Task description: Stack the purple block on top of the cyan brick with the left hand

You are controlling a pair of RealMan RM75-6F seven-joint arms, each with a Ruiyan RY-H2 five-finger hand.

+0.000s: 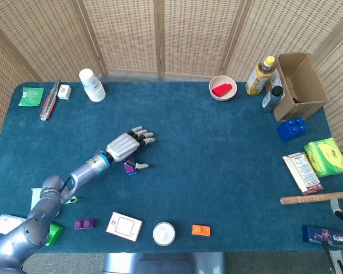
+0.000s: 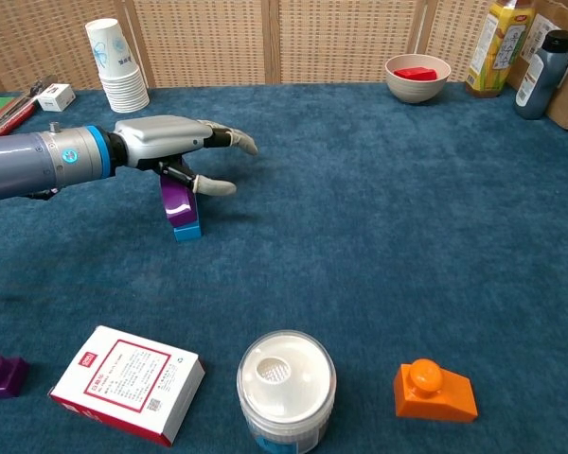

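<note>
the left hand reaches out over the blue cloth table from the left side, palm down, its fingers stretched forward and spread a little. just under it stands the purple block, upright and sitting on top of the cyan brick, which rests on the cloth. in the chest view the thumb lies along the top edge of the purple block and seems to touch it; whether the hand is really gripping the block or only brushing it i cannot tell from these views. in the head view the same hand covers most of the stack, with only a bit of purple showing below it.

the right hand shows only partly, at the right edge of the head view.

near the front edge lie a small white box with a red frame, a white round jar and an orange brick. a second purple brick lies at the front left. a stack of paper cups stands at the back left. a bowl holding something red sits at the back, with a yellow bottle beside it and a cardboard box at the far right. a blue brick lies just in front of that box.
</note>
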